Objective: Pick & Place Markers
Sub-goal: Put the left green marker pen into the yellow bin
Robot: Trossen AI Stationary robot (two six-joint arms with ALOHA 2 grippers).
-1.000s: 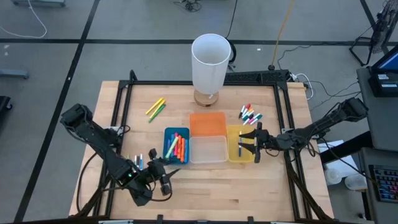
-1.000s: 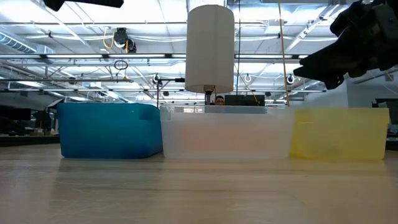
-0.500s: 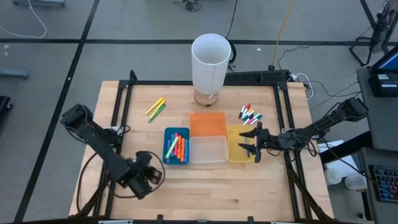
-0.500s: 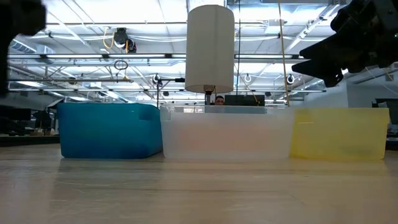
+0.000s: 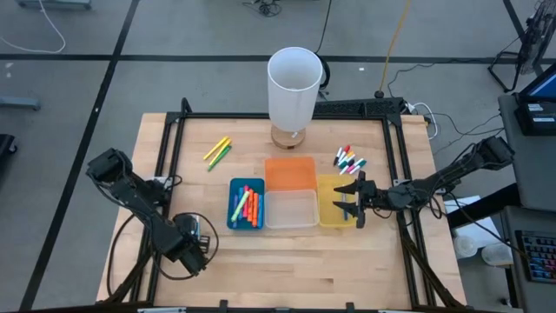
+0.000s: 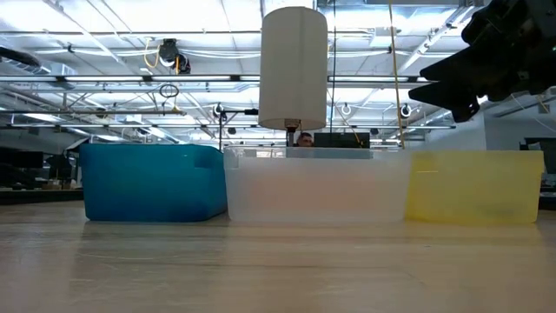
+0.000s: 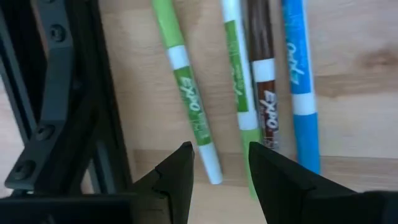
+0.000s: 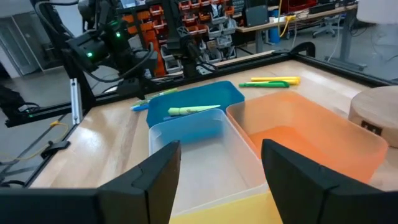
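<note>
The word "EXPO" is printed on the light green marker (image 7: 186, 99) and on the brown marker (image 7: 264, 93). The other green marker (image 7: 238, 81) has letters on it too, but they are too blurry to read.

Wooden tabletop (image 5: 287, 261) carrying blue bin (image 5: 246, 205), clear bin (image 5: 291, 209), orange bin (image 5: 290, 173), yellow bin (image 5: 333, 201), lamp base (image 5: 287, 136), loose markers (image 5: 217, 152) lying near edges.

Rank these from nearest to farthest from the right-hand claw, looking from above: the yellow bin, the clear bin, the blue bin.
From the right gripper, open above the yellow bin:
1. Yellow bin, directly under it, on the right.
2. Clear bin, the middle one.
3. Blue bin, on the left, holding markers.
</note>
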